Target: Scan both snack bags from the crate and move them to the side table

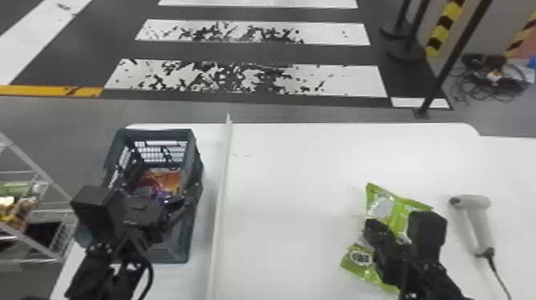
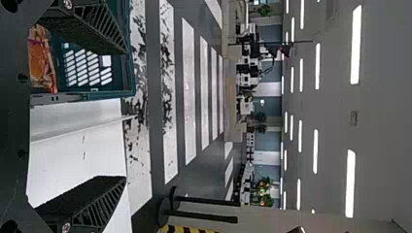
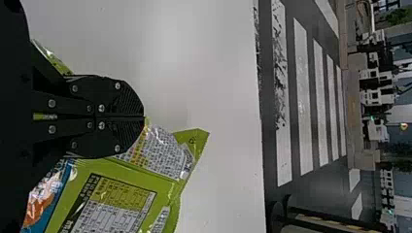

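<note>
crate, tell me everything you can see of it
The crate looks like dark blue-green plastic, rectangular and open-topped, with slotted walls. It stands upright on the white table, left of the raised pale strip. An orange snack bag lies inside, some purple showing near it. The left gripper is over its opening, fingers apart; whether they touch the crate I can't tell.

Dark crate (image 1: 175, 249), green snack bag (image 1: 383, 201), pale scanner (image 1: 481, 227) (corded)
</note>
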